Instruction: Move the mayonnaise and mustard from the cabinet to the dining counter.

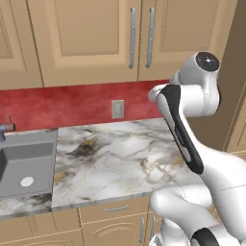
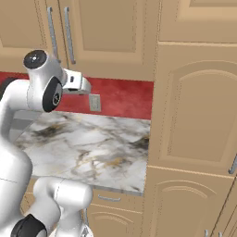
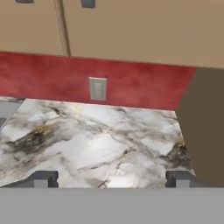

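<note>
Cabinet (image 1: 91,33): doors shut, up and ahead of gripper (image 3: 113,178).
Gripper: fingers wide apart, empty, over counter (image 3: 96,144).

I'm looking at a home kitchen: tan wall cabinet (image 1: 86,36) doors are hanging over a red backsplash (image 1: 72,103) with an outlet (image 1: 117,109), and a veined marble counter (image 1: 115,153) is running left to a grey sink (image 1: 26,163)

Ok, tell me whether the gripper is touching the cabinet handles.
Apart. In the hand view the open gripper hangs over the marble counter, while the cabinet handles' lower ends sit far up at the frame's top edge.
</note>
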Robot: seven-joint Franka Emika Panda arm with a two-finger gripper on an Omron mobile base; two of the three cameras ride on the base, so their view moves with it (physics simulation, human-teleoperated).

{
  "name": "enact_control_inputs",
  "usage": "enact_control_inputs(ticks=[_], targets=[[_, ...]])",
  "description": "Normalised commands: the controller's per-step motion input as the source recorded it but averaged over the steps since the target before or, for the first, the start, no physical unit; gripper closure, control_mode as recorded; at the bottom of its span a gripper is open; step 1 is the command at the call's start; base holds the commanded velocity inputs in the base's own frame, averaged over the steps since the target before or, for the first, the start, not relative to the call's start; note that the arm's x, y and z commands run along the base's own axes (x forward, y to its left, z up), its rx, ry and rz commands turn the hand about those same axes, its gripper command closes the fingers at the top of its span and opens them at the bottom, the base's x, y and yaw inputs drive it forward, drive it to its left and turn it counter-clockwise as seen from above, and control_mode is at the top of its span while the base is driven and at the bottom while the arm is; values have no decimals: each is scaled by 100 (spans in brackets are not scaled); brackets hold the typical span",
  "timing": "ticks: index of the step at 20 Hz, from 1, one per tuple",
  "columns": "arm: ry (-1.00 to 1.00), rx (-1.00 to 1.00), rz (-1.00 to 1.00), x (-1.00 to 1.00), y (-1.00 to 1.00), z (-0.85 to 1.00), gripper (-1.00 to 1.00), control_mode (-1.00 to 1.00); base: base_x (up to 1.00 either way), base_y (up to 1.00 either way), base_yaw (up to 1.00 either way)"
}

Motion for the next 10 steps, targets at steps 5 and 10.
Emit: enact_control_inputs(ticks=[5, 10], targets=[[-43, -3, 0, 0, 36, 50, -100, -100, 0, 0, 0], [-25, 1, 0, 15, 16, 62, -100, -100, 0, 0, 0]])
